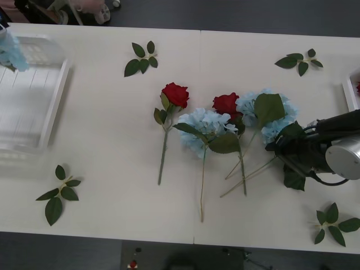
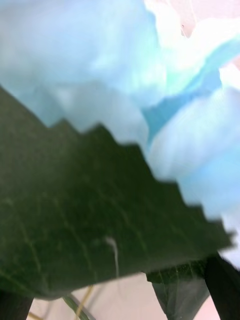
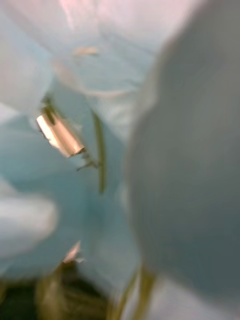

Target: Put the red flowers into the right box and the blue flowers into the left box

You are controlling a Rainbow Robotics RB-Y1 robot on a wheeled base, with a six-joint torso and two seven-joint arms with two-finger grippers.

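Two red flowers point(image 1: 176, 94) point(image 1: 226, 104) lie at the table's middle, the second tangled with blue flowers point(image 1: 205, 126) point(image 1: 269, 115). My right gripper point(image 1: 279, 148) is low at the rightmost blue flower's leaf. In the right wrist view its black fingertips point(image 2: 225, 285) stand apart at the corners, open, with a big green leaf point(image 2: 100, 210) and blue petals point(image 2: 100, 60) close ahead. Another blue flower point(image 1: 11, 53) sits over the left box's point(image 1: 56, 101) far corner; its petals point(image 3: 75, 210) press against the left wrist camera. The right box point(image 1: 350, 93) shows as a rim.
Loose green leaf sprigs lie at the back middle point(image 1: 140, 58), back right point(image 1: 299, 61), front left point(image 1: 58, 194) and front right point(image 1: 333, 224). Long stems point(image 1: 243, 174) trail toward the table's front edge.
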